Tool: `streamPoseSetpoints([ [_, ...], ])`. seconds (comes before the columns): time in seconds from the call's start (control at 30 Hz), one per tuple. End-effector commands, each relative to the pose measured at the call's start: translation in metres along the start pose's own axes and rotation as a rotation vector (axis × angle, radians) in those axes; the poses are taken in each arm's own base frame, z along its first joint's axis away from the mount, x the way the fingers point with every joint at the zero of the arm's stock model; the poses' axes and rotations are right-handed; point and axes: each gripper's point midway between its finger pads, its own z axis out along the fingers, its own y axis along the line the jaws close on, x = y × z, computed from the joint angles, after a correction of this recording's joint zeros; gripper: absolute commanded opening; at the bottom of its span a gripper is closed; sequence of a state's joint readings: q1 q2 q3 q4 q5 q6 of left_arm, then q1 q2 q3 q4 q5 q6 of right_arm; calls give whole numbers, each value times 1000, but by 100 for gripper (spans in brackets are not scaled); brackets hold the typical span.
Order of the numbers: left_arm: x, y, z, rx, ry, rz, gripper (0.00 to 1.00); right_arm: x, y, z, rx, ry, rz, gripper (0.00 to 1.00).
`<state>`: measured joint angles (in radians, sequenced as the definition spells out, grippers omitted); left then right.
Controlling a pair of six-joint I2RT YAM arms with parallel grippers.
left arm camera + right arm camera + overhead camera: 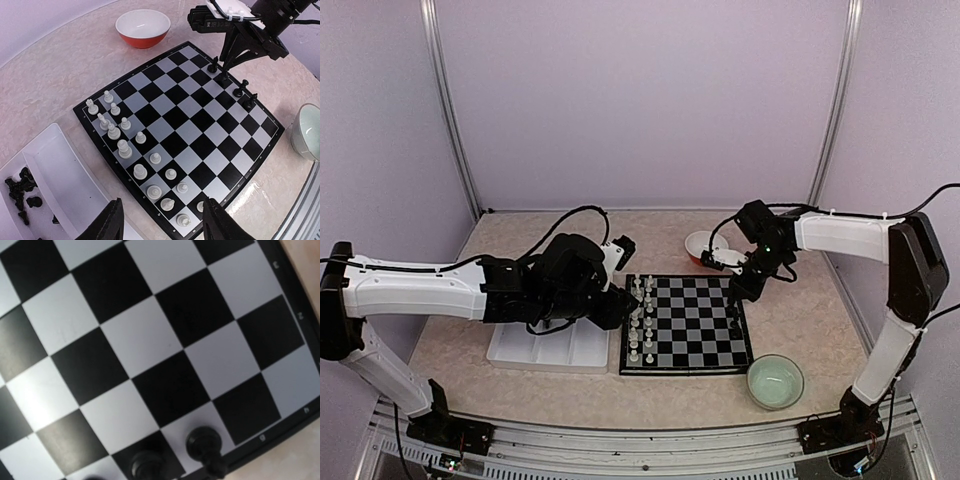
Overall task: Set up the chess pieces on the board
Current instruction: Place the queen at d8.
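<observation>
Hovering with jaws together right over one of the black chess pieces [240,91] lined along the right edge of the board [176,145], the right gripper [224,67] faces the left gripper [162,202], whose jaws stand apart and empty above the white pieces [124,148].

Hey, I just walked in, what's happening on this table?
Two robot arms are setting up a chessboard. White pieces stand in two rows along one side. The right end effector, shut, points down among four black pieces on the opposite edge; whether it grips one is unclear. The left end effector hovers open beside a tray of loose black figures.
</observation>
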<state>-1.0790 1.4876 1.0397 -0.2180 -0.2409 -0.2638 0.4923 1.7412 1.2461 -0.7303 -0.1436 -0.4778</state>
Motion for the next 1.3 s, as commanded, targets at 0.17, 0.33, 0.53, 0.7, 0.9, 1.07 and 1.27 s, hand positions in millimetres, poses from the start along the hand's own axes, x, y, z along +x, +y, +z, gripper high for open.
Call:
streamPoseSetpoints([
  [0.17, -5, -1, -1, -6, -12, 1, 54, 11, 3, 7, -23, 28, 10, 0],
  [0.33, -3, 0, 0, -7, -5, 1, 54, 13, 4, 9, -26, 36, 11, 0],
  [0.53, -2, 1, 1, -14, -3, 1, 54, 14, 4, 11, -25, 39, 13, 8],
  [0.7, -1, 1, 1, -14, 2, -3, 54, 11, 4, 7, -26, 33, 16, 18],
  [0.9, -2, 8, -5, -44, 1, -19, 54, -20, 2, -33, -40, -47, 29, 23],
  [1.07, 14, 41, -11, -173, 40, -111, 54, -57, 4, -77, -63, -179, 17, 25],
  [1.27, 79, 121, -21, -379, 189, -402, 47, -68, 13, -87, -83, -287, -30, 25],
])
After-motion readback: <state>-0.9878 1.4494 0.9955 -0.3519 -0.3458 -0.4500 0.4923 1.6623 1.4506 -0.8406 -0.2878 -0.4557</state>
